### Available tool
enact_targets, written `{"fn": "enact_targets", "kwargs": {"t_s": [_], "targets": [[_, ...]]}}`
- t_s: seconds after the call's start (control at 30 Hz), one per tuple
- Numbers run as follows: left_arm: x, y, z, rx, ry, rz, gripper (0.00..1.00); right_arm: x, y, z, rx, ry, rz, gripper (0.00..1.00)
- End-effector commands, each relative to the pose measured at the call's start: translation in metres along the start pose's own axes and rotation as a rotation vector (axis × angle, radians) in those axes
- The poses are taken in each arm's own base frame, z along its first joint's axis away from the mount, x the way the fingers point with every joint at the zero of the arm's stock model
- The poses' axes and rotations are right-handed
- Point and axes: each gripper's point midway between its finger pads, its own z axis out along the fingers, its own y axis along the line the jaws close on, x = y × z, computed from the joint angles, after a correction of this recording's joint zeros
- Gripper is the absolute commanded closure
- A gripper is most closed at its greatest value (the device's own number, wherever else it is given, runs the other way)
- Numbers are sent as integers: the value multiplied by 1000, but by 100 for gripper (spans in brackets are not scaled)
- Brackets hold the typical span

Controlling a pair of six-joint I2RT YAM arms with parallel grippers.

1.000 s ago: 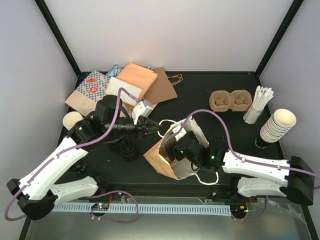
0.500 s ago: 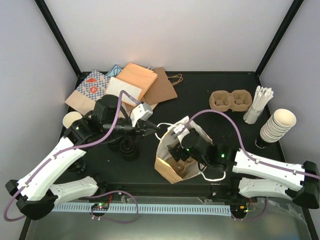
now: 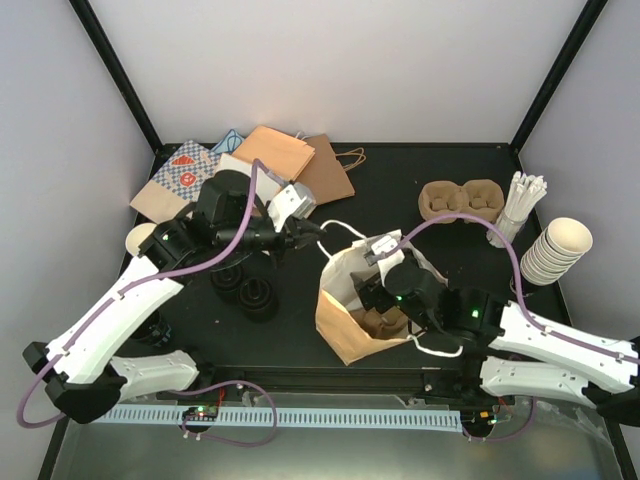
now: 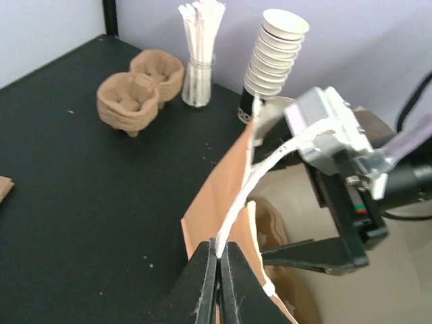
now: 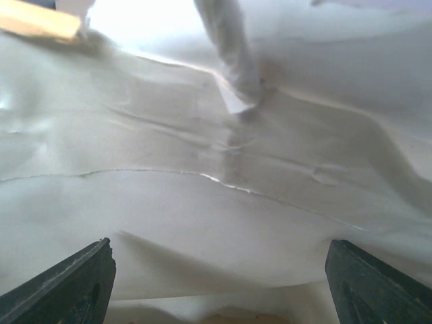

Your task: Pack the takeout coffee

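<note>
Just inside bag [image 3: 338, 335] rim, right tool [image 5: 217, 287]

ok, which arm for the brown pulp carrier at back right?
Right, likely: right jaws open and empty in the brown paper bag, nearer the carrier. Left jaws shut on its white handle.

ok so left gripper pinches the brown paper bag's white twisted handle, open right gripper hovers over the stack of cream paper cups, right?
Wrong on the right gripper: it is open inside the brown paper bag, not over the stack of cream paper cups, as the top external view shows. The left gripper does pinch the white twisted handle.
</note>
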Motion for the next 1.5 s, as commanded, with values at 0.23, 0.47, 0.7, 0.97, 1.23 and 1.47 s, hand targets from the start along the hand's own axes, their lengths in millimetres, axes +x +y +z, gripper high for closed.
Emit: {"fn": "enact_targets", "kwargs": {"t_s": [0.23,0.47,0.7,0.97,1.23,1.47], "targets": [[-44,24,10,-62,-86,1,98,-18,-35,4,240,-128,183,26],[-19,55,16,-133,-31,-108,98,-37,-76,-26,406,-288,417,38],[-8,70,10,-157,-36,-127,98,-26,-121,-65,569,-445,613,43],[2,76,19,-148,-13,-134,99,-20,-140,-89,549,-548,784,42],[9,91,23,-198,10,-140,98,-41,-103,-83,212,-590,720,42],[0,89,27,-165,-7,-138,98,-67,-34,-92,-196,-581,452,42]]}}
